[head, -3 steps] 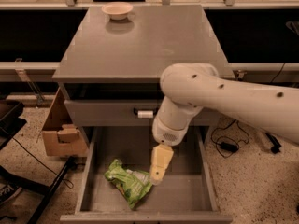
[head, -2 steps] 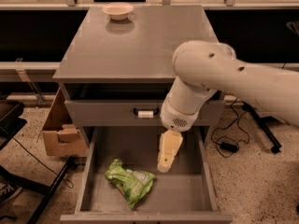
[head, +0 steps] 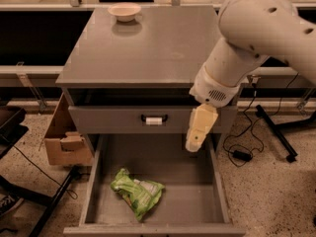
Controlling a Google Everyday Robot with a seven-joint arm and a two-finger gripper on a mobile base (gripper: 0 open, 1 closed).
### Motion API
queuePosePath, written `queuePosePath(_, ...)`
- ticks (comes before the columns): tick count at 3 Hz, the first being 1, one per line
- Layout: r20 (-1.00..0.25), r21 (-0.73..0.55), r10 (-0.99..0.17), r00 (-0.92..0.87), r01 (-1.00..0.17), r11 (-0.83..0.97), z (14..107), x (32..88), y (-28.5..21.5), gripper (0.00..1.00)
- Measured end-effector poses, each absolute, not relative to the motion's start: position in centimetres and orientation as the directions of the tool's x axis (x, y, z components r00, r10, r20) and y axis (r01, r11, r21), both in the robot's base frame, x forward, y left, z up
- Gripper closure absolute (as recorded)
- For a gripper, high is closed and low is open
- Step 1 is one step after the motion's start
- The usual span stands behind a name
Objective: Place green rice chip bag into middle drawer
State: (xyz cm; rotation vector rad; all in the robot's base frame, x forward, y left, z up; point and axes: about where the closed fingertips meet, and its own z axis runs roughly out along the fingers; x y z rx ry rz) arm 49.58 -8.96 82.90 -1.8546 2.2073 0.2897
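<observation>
the green rice chip bag (head: 137, 193) lies crumpled on the floor of the open middle drawer (head: 190, 204), lower centre-left of the frame. the gripper (head: 193, 145) hangs over the drawer's right rear, well apart from the bag and holding nothing; whether it is spread or closed cannot be told. beyond is a closed drawer front (head: 113, 120), then the desk (head: 148, 48), with a beige bowl (head: 124, 11) at upper left.

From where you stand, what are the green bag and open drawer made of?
The green rice chip bag: likely foil or plastic film, crinkled and slightly shiny. The middle drawer: seemingly painted wood, matte grey flat boards. The gripper hangs above the drawer's right rear.
</observation>
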Motion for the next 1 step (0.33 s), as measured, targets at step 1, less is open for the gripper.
queuePosePath(1,-0.237,-0.011,-0.955,-0.177,-0.983,0.185,86.37,51.64,-10.06,0.00)
